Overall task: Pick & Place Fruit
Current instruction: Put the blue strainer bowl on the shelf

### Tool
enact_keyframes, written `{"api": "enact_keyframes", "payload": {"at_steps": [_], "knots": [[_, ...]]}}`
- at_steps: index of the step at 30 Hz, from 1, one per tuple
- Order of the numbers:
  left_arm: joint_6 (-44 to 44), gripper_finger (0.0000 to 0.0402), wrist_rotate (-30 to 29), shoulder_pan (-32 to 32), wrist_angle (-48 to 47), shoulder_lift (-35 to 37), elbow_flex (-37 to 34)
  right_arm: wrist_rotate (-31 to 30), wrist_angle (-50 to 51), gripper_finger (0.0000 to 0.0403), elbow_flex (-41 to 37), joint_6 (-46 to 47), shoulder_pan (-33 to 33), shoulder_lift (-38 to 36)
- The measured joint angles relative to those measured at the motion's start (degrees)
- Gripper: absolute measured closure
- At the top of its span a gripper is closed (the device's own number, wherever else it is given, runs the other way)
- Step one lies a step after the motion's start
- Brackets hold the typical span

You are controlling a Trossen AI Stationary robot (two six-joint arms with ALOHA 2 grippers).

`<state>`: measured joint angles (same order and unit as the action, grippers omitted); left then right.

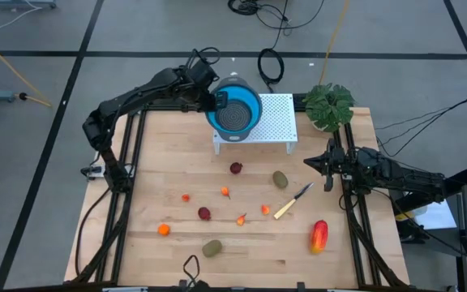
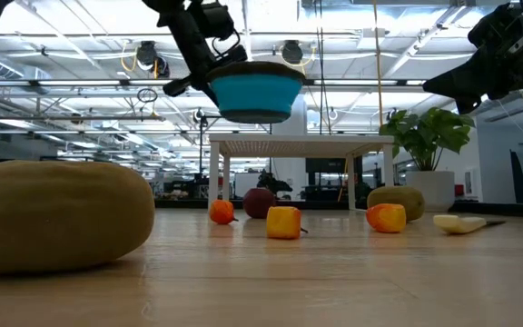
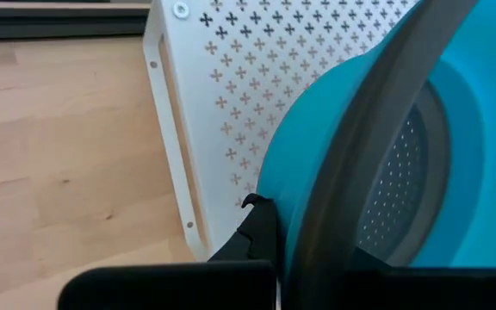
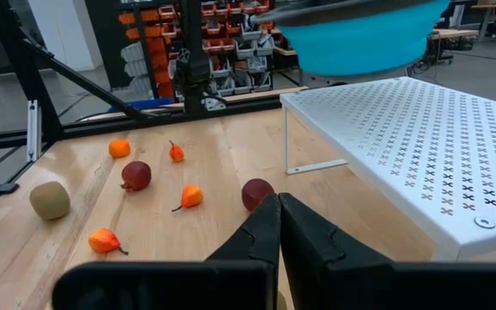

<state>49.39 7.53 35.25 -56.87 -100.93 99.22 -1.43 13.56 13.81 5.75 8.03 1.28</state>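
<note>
Left gripper (image 1: 217, 100) clamping the rim of the blue colander (image 1: 235, 109), holding it raised above the white perforated rack (image 1: 276, 122). Right gripper (image 1: 314, 161) hovering pinched shut and empty by the table's right edge, fruit (image 1: 236, 168) lying scattered on the table (image 1: 169, 162). Probably staging the container; next likely needing it set down, then opening onto a fruit

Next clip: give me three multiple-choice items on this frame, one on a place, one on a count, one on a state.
1. Where is the blue colander?
A. Held above the white perforated shelf
B. On the wood table
C. Beside the plant

2. How many dark red balls are on the table?
A. One
B. Two
C. Four

3. What is the state of the right gripper?
A. Holding the knife
B. Shut, holding nothing
C. Wide open

Key: A, the low view shows it hanging clear of the shelf in the left gripper; B, at and; B, its fingers meet, empty.
</note>
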Motion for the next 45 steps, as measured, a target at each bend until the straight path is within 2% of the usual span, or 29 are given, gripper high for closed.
{"api": "enact_keyframes", "payload": {"at_steps": [31, 45], "knots": [[-0.20, 0.0402, -1.36, -0.51, 1.63, -0.36, 0.00, 0.00, 0.00, 0.0399, 0.02, -0.01, 0.02, 0.02], [-0.22, 0.0402, -0.10, -0.44, 2.93, -2.20, -0.11, 0.02, -0.02, 0.0399, 0.00, 0.02, 0.02, 0.00]]}}
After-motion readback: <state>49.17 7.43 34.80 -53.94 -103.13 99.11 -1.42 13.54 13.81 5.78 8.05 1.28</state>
